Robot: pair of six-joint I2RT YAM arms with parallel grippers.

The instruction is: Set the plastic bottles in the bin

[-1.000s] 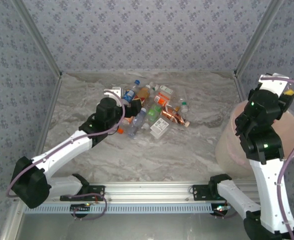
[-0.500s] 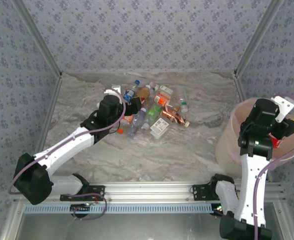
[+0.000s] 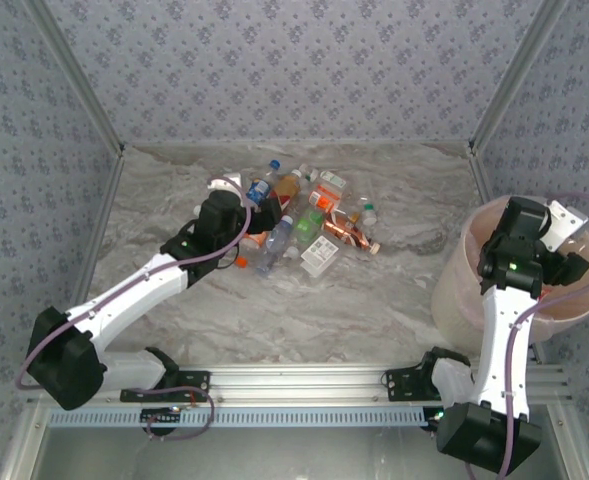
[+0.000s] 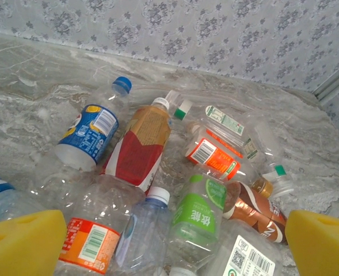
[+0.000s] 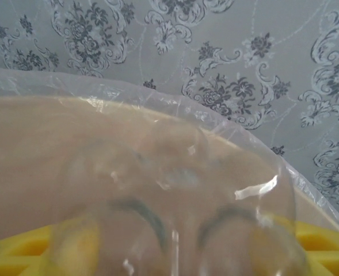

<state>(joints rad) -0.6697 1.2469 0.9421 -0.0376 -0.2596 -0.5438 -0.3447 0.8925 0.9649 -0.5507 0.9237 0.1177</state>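
From above, the plastic bottles (image 3: 299, 225) lie in a loose heap toward the middle of the worktop's (image 3: 374, 300) far edge. The left pincer (image 3: 264, 208) is at the heap's left side. The bin (image 3: 452, 290) stands at the right edge, well apart from the heap, and the right pincer (image 3: 566, 262) is lowered inside its rim.

On the left wrist camera, the two yellow pads (image 4: 22, 244) stand as wide apart as they go and hold nothing. Between and beyond them lie a green-labelled bottle (image 4: 201, 215), an orange-labelled bottle (image 4: 88, 244), a red-and-tan bottle (image 4: 141, 146) and a blue-labelled bottle (image 4: 91, 132), many of them touching or overlapping. Closing once down among them could take in two bottles at once. Closing there could also pinch a round, thin-walled one off-centre, so that it squirts out and sets its neighbours rolling toward the worktop's edges.

On the right wrist camera, a clear bottle (image 5: 175, 218) sits right at the lens, with yellow foam (image 5: 19, 253) showing beside and through it. The bin's inner wall (image 5: 54, 144) and its translucent liner (image 5: 175, 109) are behind. Whether the jaws grip this bottle or have let it go cannot be told. If it clings to the foam, it may ride back out of the bin. The loose liner could also catch on the pincer and be dragged up.
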